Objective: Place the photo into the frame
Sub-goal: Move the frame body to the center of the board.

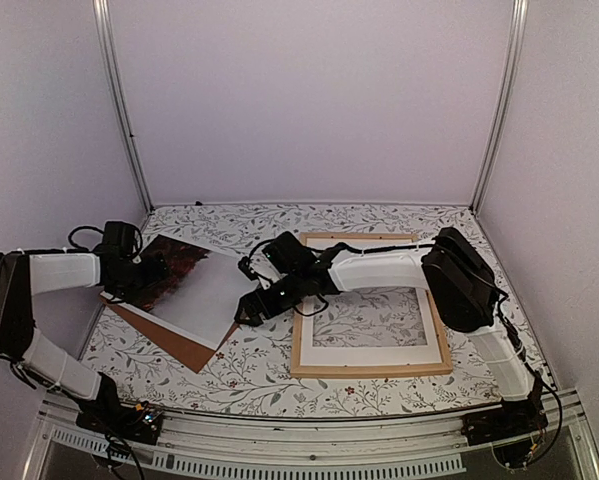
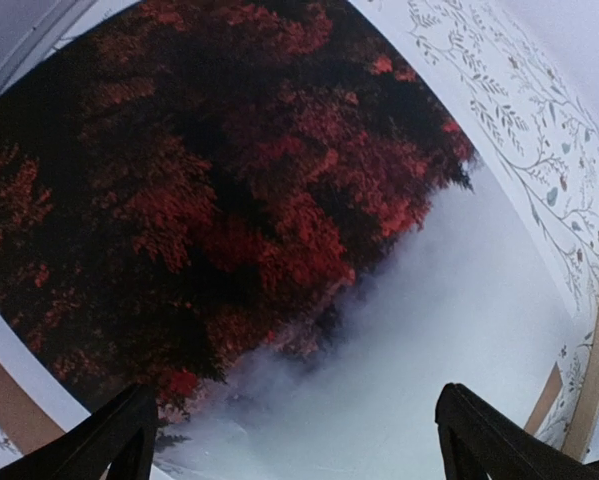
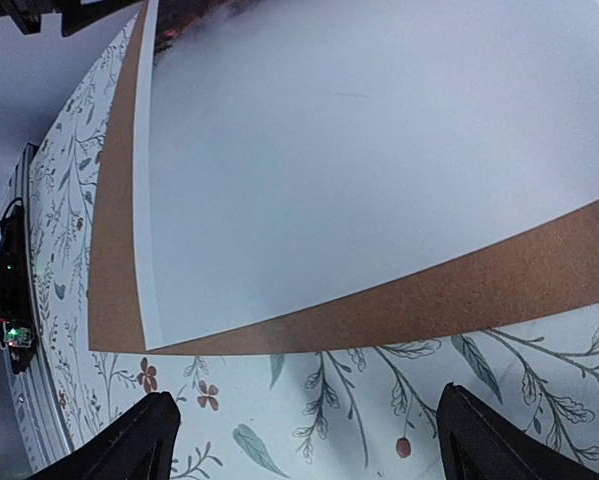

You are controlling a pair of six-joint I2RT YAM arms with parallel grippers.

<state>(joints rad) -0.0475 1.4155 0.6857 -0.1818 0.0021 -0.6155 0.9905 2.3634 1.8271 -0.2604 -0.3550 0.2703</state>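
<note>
On the floral table [image 1: 259, 385], the photo [image 1: 204, 290] lies beneath the released left hand [image 1: 144, 275], just beside the released right hand [image 1: 247, 310].

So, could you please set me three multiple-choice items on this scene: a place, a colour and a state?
1. Where does the thin red-and-grey photo print lie? A inside the light wooden frame; B on the flat backing board; C on the white mat.
2. What colour is that board? A brown; B blue; C black.
3. How is the right claw? A shut on the photo; B open; C out of view.
1 B: board edges show round the print, beside the frame. 2 A: brown strip under it. 3 B: fingers apart, nothing held.
</note>
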